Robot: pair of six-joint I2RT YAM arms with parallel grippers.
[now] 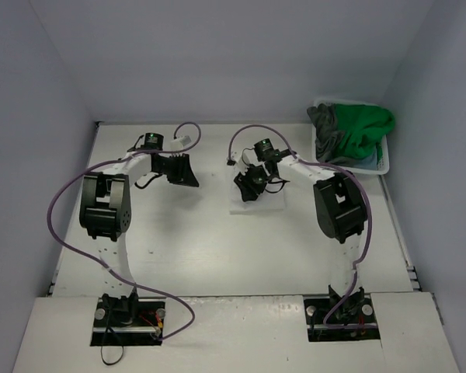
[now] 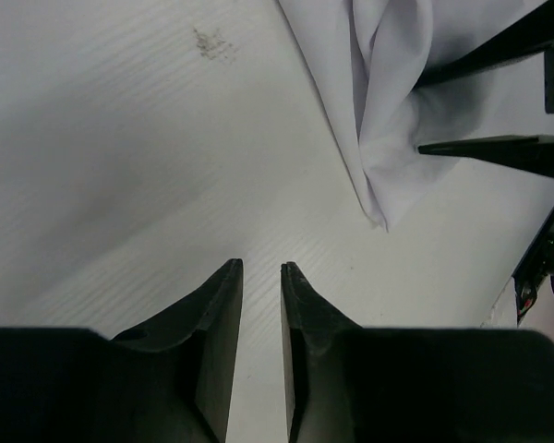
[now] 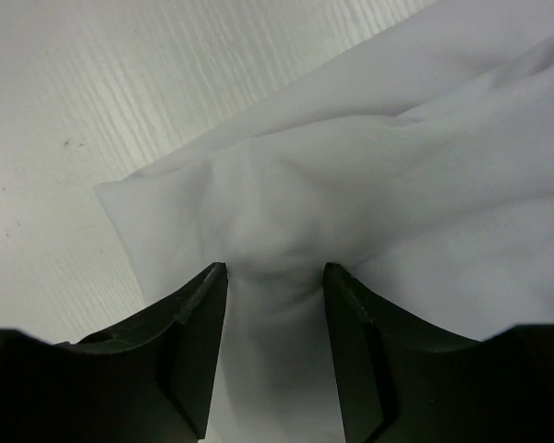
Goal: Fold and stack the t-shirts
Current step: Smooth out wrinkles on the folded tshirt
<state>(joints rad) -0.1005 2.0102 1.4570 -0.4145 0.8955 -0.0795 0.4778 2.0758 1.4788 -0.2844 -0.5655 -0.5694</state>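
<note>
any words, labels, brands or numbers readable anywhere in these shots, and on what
none can be read in any view
white t-shirt: plain cloth, no print or tag showing
green t-shirt and dark grey t-shirt in the laundry basket: no print visible
left arm and right arm: no legible label
table: only a small smudge, not writing

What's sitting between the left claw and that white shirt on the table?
Nothing: only bare table separates the left gripper from the white t-shirt, seen clearest in the left wrist view.
</note>
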